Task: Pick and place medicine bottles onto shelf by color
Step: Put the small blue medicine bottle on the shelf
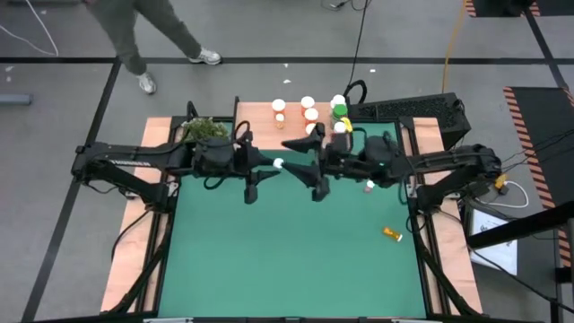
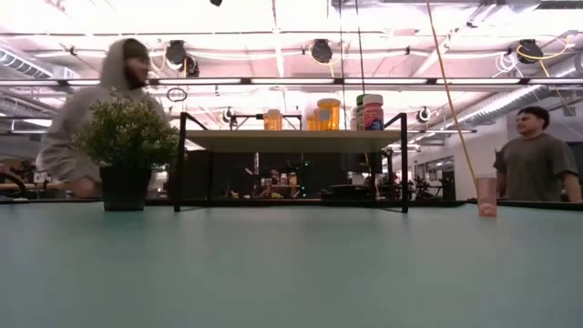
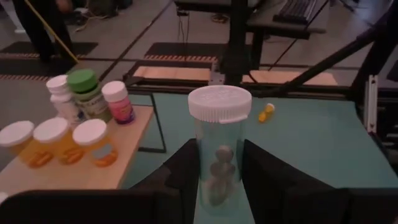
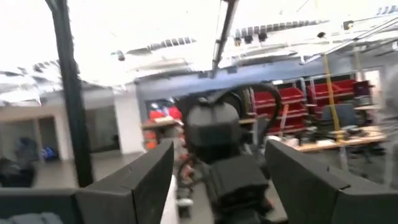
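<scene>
Left gripper [image 3: 219, 180] clasps a clear bottle [image 3: 219, 149] — right gripper [image 4: 219, 180] spread, empty.

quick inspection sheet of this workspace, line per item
surface: green mat on a wood table.
job's things: clear bottle held in the left gripper; orange, white, pink and green-capped bottles on the shelf; one orange bottle lying on the mat, one pink bottle upright on it.
clutter: potted plant beside the shelf.
grippers: left shut on the bottle; right gripper open, empty.
cables: some on the floor by the table.
surroundings: a person walking past, another standing.
</scene>
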